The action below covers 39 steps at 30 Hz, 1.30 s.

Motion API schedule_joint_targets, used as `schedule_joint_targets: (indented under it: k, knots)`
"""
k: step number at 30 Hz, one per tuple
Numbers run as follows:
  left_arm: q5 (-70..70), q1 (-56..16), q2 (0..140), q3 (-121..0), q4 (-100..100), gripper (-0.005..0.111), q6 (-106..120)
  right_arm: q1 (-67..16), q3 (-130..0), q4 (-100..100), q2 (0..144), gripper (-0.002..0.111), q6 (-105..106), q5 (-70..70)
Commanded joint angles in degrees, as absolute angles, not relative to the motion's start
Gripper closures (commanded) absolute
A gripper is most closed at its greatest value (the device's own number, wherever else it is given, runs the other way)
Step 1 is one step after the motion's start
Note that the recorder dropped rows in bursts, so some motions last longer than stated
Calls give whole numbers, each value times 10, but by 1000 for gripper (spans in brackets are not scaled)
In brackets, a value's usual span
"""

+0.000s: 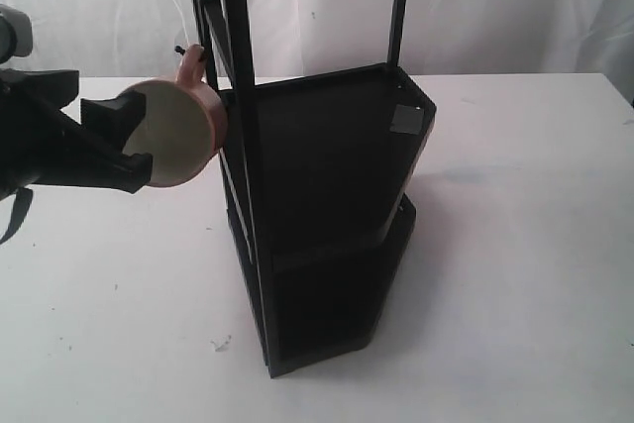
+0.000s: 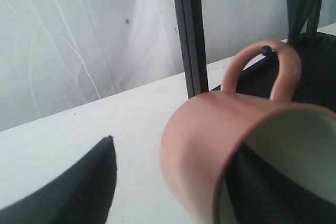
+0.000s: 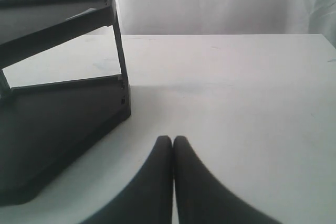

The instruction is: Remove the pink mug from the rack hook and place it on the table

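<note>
White table [image 1: 515,245], a bit scuffed, with wrinkly white sheeting [image 1: 495,7] behind it. The tall black rack [image 1: 327,195] stands mid-table. The pink mug [image 1: 188,126] hangs by its handle on the rack hook [image 2: 266,51], its cream inside facing outward. The left gripper [image 1: 134,141] is spread across the mug's wall, one finger inside and the other finger [image 2: 84,187] outside, with a gap. The right gripper [image 3: 172,150] is pressed together above the table by the rack's base. There's a grey square patch [image 1: 404,121] on the rack, nothing readable on it.
</note>
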<state>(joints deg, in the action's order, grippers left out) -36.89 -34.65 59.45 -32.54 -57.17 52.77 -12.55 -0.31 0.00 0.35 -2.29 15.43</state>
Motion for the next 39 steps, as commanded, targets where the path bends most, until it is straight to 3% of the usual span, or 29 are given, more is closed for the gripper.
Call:
schedule_joint_targets:
  k: [1, 12, 39]
  knots:
    - [-361, -350, 595, -327, -564, 44, 519, -120, 0, -4, 0, 108, -24, 152]
    - [-410, -350, 647, -329, -556, 44, 511, -120, 0, -4, 0, 108, -24, 151]
    - [-374, -350, 663, -367, -593, 44, 575, -120, 0, -4, 0, 108, -24, 151]
